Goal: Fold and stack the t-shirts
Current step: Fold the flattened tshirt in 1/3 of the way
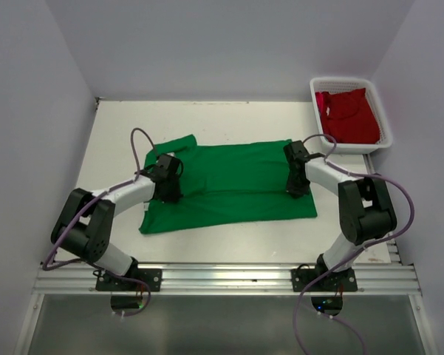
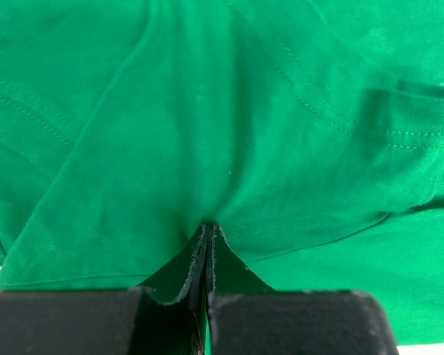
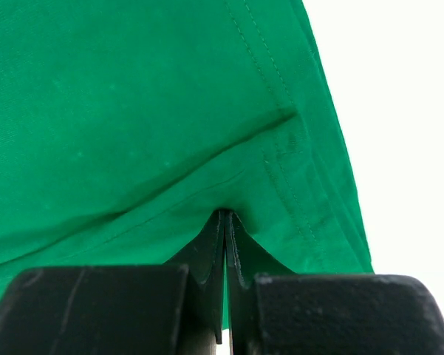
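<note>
The bright green t-shirt (image 1: 229, 185) lies spread across the middle of the table, partly folded lengthwise. My left gripper (image 1: 168, 194) is shut on the shirt's cloth near its left end; in the left wrist view the jaws (image 2: 207, 231) pinch a fold of green cloth (image 2: 229, 111). My right gripper (image 1: 296, 189) is shut on the cloth near the right end; in the right wrist view the jaws (image 3: 226, 216) pinch the green cloth (image 3: 133, 111) close to its hemmed edge. The red t-shirt (image 1: 349, 115) lies crumpled in the basket.
A white plastic mesh basket (image 1: 383, 122) stands at the back right corner of the table. Walls close in the table on the left, back and right. The metal rail with the arm bases (image 1: 222, 277) runs along the near edge.
</note>
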`<state>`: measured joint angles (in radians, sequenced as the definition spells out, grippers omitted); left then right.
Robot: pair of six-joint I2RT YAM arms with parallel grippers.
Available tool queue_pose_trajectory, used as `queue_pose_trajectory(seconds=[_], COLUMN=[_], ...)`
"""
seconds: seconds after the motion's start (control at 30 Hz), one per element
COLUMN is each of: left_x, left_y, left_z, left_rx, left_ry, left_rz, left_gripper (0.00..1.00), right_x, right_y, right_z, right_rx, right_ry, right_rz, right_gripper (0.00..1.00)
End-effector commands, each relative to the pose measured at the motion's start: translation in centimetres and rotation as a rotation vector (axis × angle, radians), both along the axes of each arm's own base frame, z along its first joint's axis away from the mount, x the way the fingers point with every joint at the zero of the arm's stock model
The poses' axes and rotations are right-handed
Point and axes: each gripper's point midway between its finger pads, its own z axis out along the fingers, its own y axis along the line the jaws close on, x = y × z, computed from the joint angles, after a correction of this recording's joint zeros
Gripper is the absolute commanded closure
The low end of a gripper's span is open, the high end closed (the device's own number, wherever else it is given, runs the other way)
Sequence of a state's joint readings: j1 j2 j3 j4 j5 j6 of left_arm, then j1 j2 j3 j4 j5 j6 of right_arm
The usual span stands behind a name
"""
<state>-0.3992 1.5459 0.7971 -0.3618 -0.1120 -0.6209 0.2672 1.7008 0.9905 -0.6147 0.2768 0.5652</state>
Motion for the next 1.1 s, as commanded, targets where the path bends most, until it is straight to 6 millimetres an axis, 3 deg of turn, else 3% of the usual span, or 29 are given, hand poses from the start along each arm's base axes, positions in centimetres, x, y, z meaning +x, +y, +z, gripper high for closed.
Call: queue_pose_trajectory(seconds=[0.0, 0.2, 0.3, 0.43, 0.5, 0.57, 0.6, 0.67, 0.7, 0.73, 0.8, 0.83, 0.87, 0.9, 0.93, 0.97, 1.0, 1.03, 1.07], left_x=[-5.2, -8.8, -9.9, -9.1, -7.2, -4.3, -3.3, -0.1, 1.2, 3.1, 5.7, 7.0, 9.1, 10.9, 13.2, 14.3, 15.3, 17.7, 18.5], left_y=[1.2, 0.1, 0.7, 1.2, 0.9, 1.0, 1.1, 1.5, 1.5, 1.7, 1.6, 1.7, 2.7, 2.9, 4.0, 4.3, 4.7, 5.2, 5.6], left_z=[-1.2, -1.4, -0.8, 0.7, 2.6, 6.1, 7.4, 11.3, 12.6, 14.3, 15.8, 14.7, 15.7, 13.8, 14.9, 14.3, 11.0, 12.5, 11.7], left_rx=[0.063, 0.044, 0.055, 0.064, 0.057, 0.067, 0.076, 0.110, 0.121, 0.134, 0.131, 0.140, 0.117, 0.139, 0.136, 0.153, 0.201, 0.195, 0.212], left_ry=[0.145, 0.214, 0.222, 0.153, 0.075, -0.058, -0.107, -0.245, -0.299, -0.350, -0.408, -0.379, -0.395, -0.351, -0.371, -0.355, -0.264, -0.287, -0.255], left_rz=[0.010, -0.044, -0.038, 0.000, 0.018, 0.056, 0.065, 0.106, 0.104, 0.130, 0.126, 0.130, 0.168, 0.152, 0.185, 0.190, 0.175, 0.199, 0.207], left_gripper=[1.00, 1.00, 1.00, 1.00, 1.00, 0.91, 0.86, 0.64, 0.45, 0.39, 0.26, 0.25, 0.24, 0.23, 0.23, 0.23, 0.23, 0.23, 0.23], right_x=[-9.9, -13.1, -13.4, -11.9, -10.0, -8.2, -6.3, -4.1, -2.6, -1.9, 0.0, 0.4, 0.7, 1.3, 1.4, 1.5, 1.5, 1.5, 1.3], right_y=[1.2, 2.9, 2.8, 2.5, 2.9, 2.8, 2.9, 3.2, 3.3, 3.5, 4.2, 4.5, 4.7, 5.1, 5.3, 5.4, 5.5, 5.6, 5.7], right_z=[-3.6, -2.1, -0.9, 0.4, 1.8, 3.3, 4.9, 6.8, 8.3, 8.8, 10.3, 10.6, 10.4, 11.1, 11.2, 11.4, 11.6, 11.8, 12.3], right_rx=[0.106, 0.171, 0.159, 0.137, 0.135, 0.115, 0.104, 0.099, 0.094, 0.095, 0.108, 0.113, 0.112, 0.124, 0.131, 0.138, 0.146, 0.155, 0.166], right_ry=[0.331, 0.325, 0.300, 0.233, 0.180, 0.126, 0.058, -0.024, -0.082, -0.098, -0.151, -0.151, -0.140, -0.152, -0.150, -0.159, -0.166, -0.174, -0.190], right_rz=[0.009, 0.015, 0.018, 0.029, 0.053, 0.067, 0.074, 0.101, 0.100, 0.118, 0.135, 0.150, 0.161, 0.169, 0.175, 0.177, 0.179, 0.184, 0.187], right_gripper=[1.00, 1.00, 1.00, 1.00, 1.00, 1.00, 1.00, 1.00, 0.99, 0.96, 0.87, 0.83, 0.78, 0.73, 0.70, 0.69, 0.68, 0.68, 0.68])
